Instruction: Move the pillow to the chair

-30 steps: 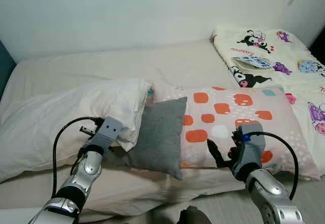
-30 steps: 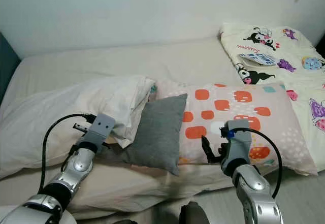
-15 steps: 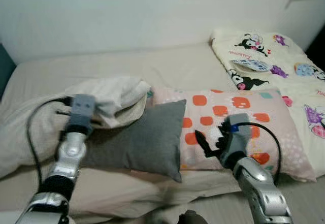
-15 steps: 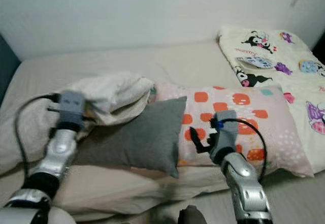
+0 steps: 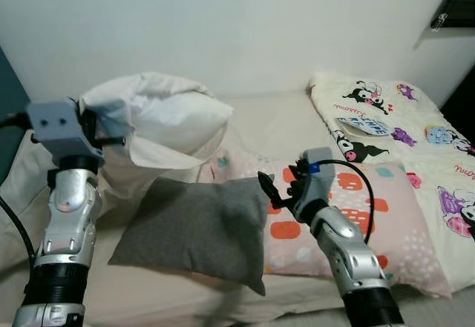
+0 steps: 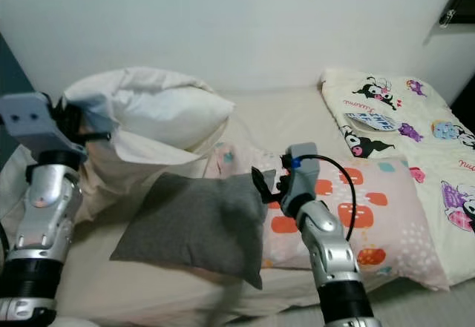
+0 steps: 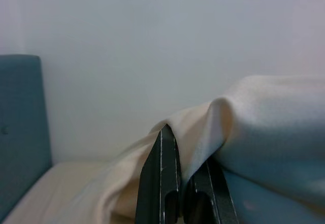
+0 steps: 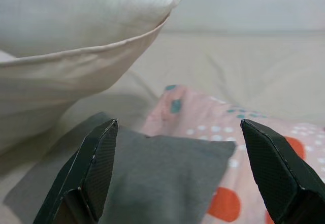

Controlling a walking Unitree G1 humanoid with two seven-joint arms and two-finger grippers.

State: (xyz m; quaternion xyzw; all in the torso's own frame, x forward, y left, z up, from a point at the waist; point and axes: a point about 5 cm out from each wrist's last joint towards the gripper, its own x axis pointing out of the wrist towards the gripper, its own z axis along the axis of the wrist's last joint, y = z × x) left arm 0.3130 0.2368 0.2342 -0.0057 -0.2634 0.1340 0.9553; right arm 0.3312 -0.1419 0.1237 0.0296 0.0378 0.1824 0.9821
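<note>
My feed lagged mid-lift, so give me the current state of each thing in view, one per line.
Large white pillow: one end lifted clear of the bed, fabric pinched.
Left gripper: shut on the white pillow's cover, raised.
Right gripper: open, empty, hovering at the grey cushion's corner.
Grey square cushion: flat, overlapping the pink pillow.
Pink pillow with orange patches: flat on the bed.
Cartoon-print cream blanket: spread on the bed.

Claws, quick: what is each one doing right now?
Left claw: shut on the white pillow, lifted off the bed.
Right claw: open, empty, above the gray cushion.
</note>
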